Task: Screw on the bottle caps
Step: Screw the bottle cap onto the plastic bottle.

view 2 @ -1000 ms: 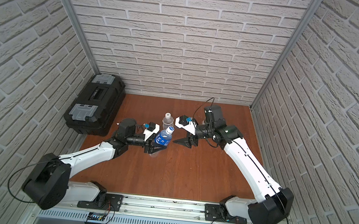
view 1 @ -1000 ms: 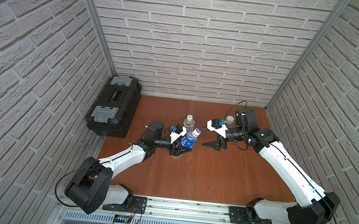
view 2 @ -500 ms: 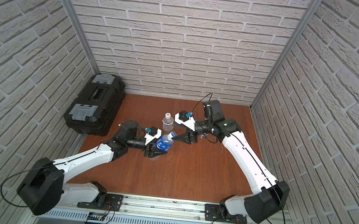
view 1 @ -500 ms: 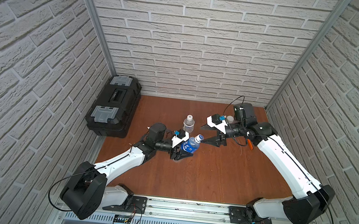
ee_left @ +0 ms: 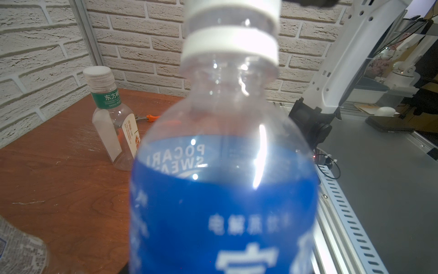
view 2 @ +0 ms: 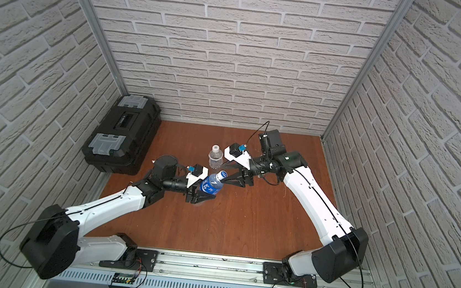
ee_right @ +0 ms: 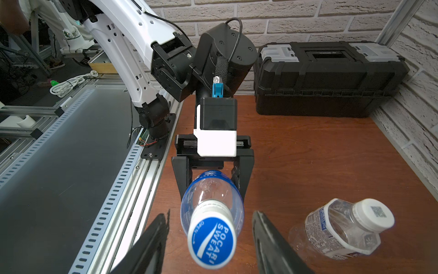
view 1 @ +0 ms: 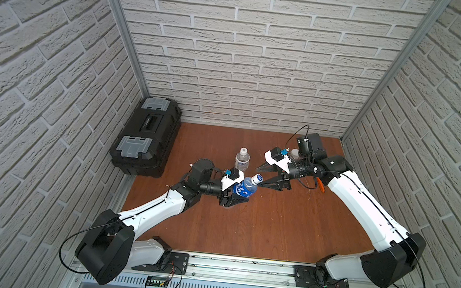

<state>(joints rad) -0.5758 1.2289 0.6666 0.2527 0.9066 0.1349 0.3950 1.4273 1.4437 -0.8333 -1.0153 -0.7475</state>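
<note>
My left gripper [view 1: 239, 194] is shut on the blue-labelled bottle [view 1: 243, 187], holding it above the table, tilted with its neck toward my right arm. The blue cap [ee_right: 212, 242] with its white mark sits on the neck. My right gripper [ee_right: 210, 213] is open with one finger on each side of the cap and a gap on both sides. The white-labelled bottle [view 1: 242, 159] stands just behind with a white cap [ee_right: 373, 214] on it. In the left wrist view the squarish bottle [ee_left: 113, 123] with a green neck band stands upright, a white cap [ee_left: 98, 73] on top.
A black toolbox [view 1: 146, 136] lies along the left edge of the wooden table [view 1: 244, 232]. An orange-handled tool [view 1: 320, 185] lies under my right forearm. The metal rail [view 1: 240, 267] runs along the table's front edge.
My right gripper has turned a little and has its fingers on either side of the blue cap, with the jaws narrowing. My left gripper still holds the bottle's neck tilted toward it.
</note>
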